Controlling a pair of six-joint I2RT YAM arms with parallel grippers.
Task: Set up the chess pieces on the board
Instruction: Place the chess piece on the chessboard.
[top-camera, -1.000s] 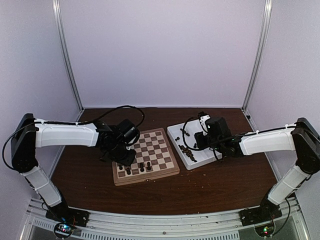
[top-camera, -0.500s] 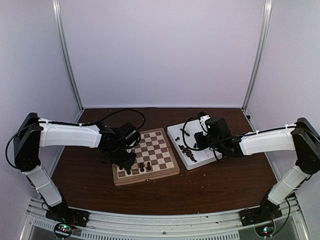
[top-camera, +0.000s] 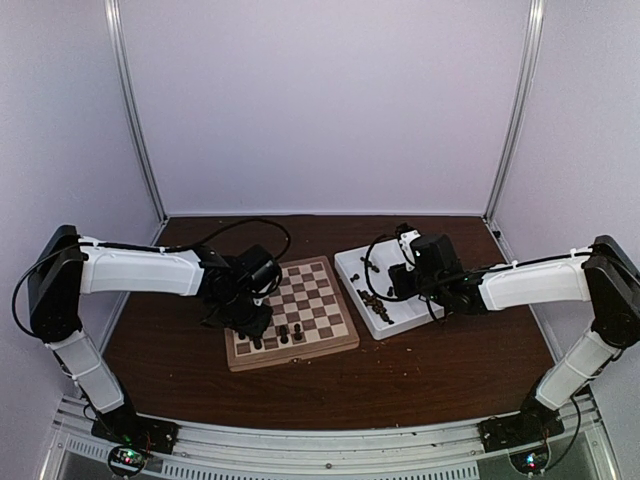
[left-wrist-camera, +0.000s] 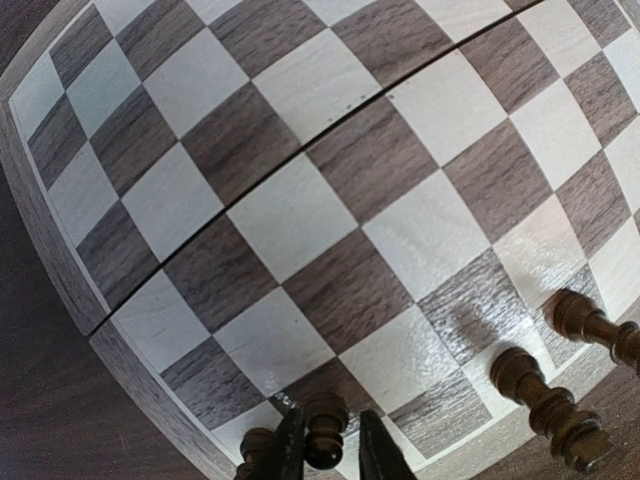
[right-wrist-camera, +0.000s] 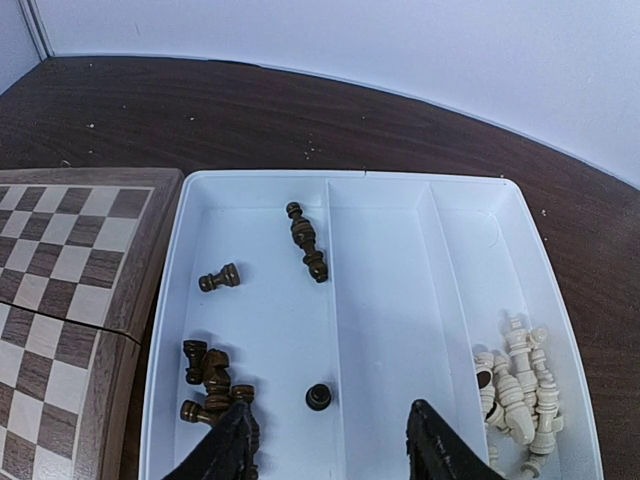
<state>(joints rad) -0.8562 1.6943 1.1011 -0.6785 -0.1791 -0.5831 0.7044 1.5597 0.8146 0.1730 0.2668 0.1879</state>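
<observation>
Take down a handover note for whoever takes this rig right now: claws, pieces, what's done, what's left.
Left claw: fingers flank a dark piece standing at the chessboard's near edge; grip unclear.
Right claw: open, empty, above the white tray.
Done: about four dark pieces stand along that edge.
Left: more dark pieces lie in the tray compartment nearest the board; cream pieces in the farthest.

Can see the base of the dark piece (left-wrist-camera: 323, 445) between the fingers of the left gripper (left-wrist-camera: 331, 425). Partly hidden behind the right gripper (right-wrist-camera: 329, 420): heaped chess pieces (right-wrist-camera: 205, 375). From above, too small to tell kinds on the board (top-camera: 318, 296).
</observation>
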